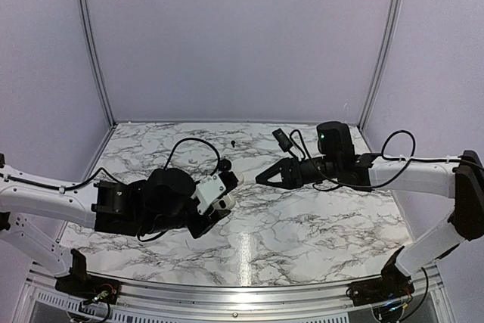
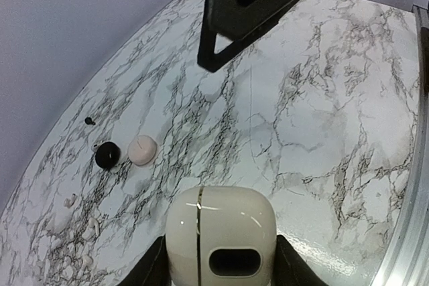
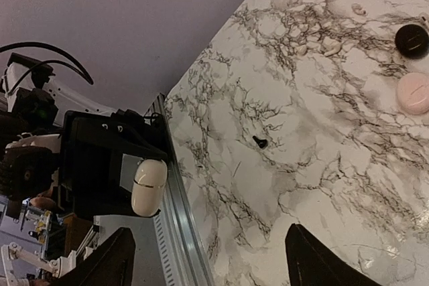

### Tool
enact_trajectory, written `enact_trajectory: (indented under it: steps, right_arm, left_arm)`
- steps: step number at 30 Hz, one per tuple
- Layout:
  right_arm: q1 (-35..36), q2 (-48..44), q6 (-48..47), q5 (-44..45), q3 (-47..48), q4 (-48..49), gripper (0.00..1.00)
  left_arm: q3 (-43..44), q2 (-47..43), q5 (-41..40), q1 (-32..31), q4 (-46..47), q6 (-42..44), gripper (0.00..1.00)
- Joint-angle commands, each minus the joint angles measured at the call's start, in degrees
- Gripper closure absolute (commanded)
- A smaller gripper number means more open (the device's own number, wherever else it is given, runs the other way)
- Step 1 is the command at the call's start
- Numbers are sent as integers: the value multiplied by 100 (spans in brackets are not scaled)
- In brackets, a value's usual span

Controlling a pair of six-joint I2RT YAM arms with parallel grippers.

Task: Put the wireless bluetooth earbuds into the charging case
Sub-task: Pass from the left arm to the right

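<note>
Your left gripper (image 2: pixel 221 266) is clenching a white squarish piece (image 2: pixel 221 222); your right gripper (image 3: pixel 214 266) is hanging spread and empty. Past both, a pink round piece is lying beside a black puck (image 2: pixel 107 155), and one earbud (image 3: pixel 259 142) is sitting farther out, straight ahead of the right one.
</note>
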Motion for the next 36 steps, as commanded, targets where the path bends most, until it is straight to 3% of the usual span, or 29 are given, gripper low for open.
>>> enact_trajectory:
  steps: [1, 11, 24, 28, 36]
  right_arm:
    - [487, 18, 477, 106, 205, 78, 26]
    - [1153, 218, 1053, 147, 218, 698, 45]
    - [1422, 419, 1434, 181, 104, 1333, 50]
    - [1425, 395, 1517, 187, -24, 1468, 58]
    - [1464, 455, 1620, 204, -129, 1632, 65]
  left_arm:
    - [-8, 37, -193, -219, 575, 633, 58]
    - [61, 176, -393, -382, 853, 945, 59]
    - [208, 396, -590, -409, 1019, 697, 61]
    - [208, 434, -671, -413, 1070, 683, 61]
    - [252, 480, -829, -413, 1073, 721, 61]
